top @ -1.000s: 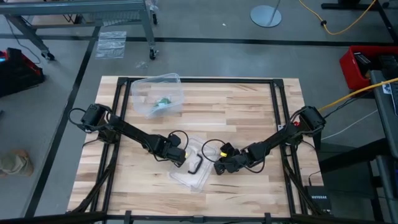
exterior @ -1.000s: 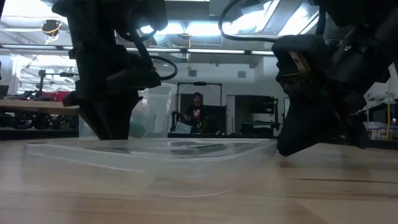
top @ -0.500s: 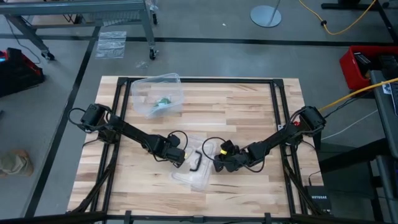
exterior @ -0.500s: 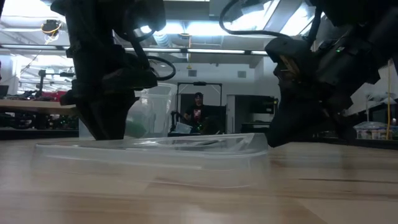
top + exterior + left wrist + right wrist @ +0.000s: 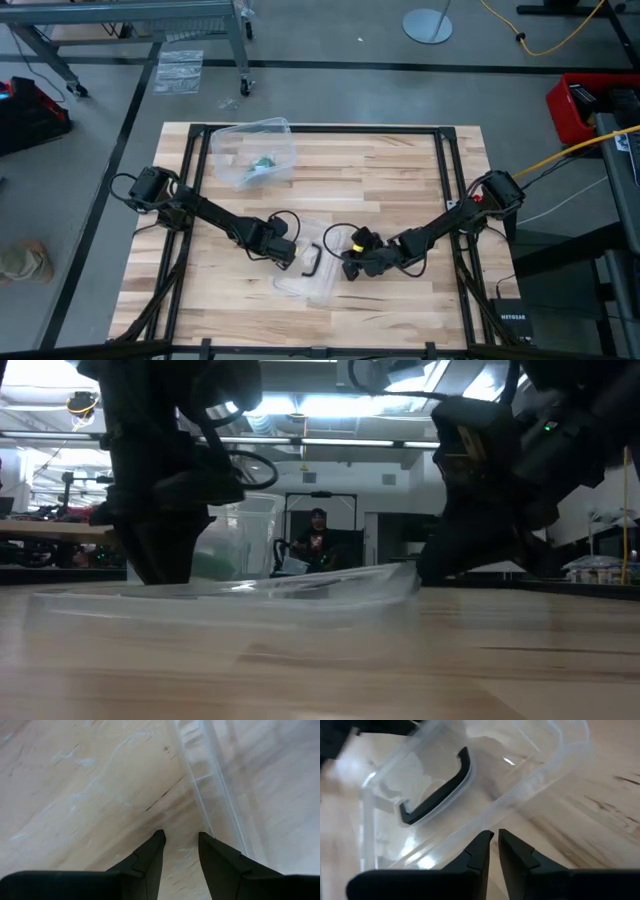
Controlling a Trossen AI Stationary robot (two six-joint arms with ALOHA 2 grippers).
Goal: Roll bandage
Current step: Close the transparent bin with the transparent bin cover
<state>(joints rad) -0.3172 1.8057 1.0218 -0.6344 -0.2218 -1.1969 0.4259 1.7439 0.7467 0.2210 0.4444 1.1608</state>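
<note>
The green bandage [image 5: 263, 161] is a small roll that lies inside a clear plastic tub [image 5: 253, 150] at the table's far left. A clear lid [image 5: 310, 268] with a black handle [image 5: 440, 787] lies in the middle of the table. My left gripper [image 5: 180, 839] is low at the lid's left edge, its fingers a little apart with nothing between them. My right gripper [image 5: 495, 834] is shut and low at the lid's right edge. In the low view the lid [image 5: 250, 592] lies between the two arms. My left gripper has one fingertip [image 5: 205, 840] right beside the lid's rim [image 5: 212, 805]; I cannot tell whether it touches. My right gripper has its shut fingertips [image 5: 482, 840] against the lid's right rim [image 5: 520, 795], coming slanting down from the table's right. That rim stands a little higher than the lid's left end [image 5: 395, 575].
Black frame rails [image 5: 445, 190] run along the table's sides. Bare wood lies near and far right of the lid. A person [image 5: 317, 545] stands in the room beyond the table.
My right gripper has moved toward the table's left against the lid. The lid has slid a little left, and its right edge has risen off the table while its left end has stayed down.
</note>
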